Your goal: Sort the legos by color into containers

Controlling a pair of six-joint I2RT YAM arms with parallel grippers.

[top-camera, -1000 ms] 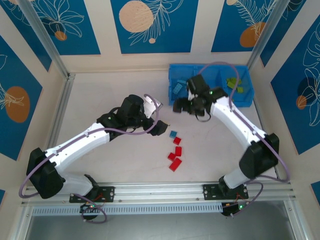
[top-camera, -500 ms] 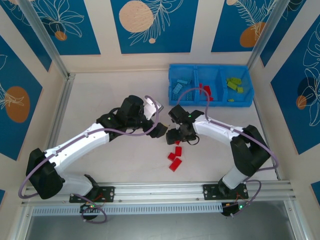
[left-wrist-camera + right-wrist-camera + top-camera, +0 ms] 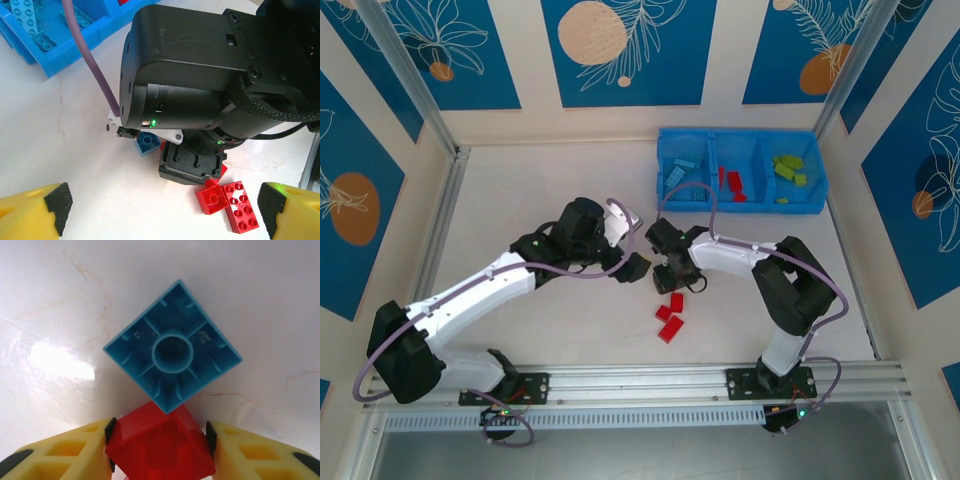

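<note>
Right gripper (image 3: 160, 437), near the centre of the table (image 3: 540, 190): both pads (image 3: 110, 432) press the flanks of a red brick (image 3: 161, 447), which sits askew between the jaws, clamped. A light-blue brick (image 3: 172, 357) lies hollow side up on the table just beyond the fingertips, one corner touching the red brick. Left gripper (image 3: 163, 210), just beside the right one: jaws spread wide, nothing between them. Three loose red bricks (image 3: 668, 330) lie toward the near edge. The tray (image 3: 750, 209), holding sorted bricks, stands at the far right corner.
</note>
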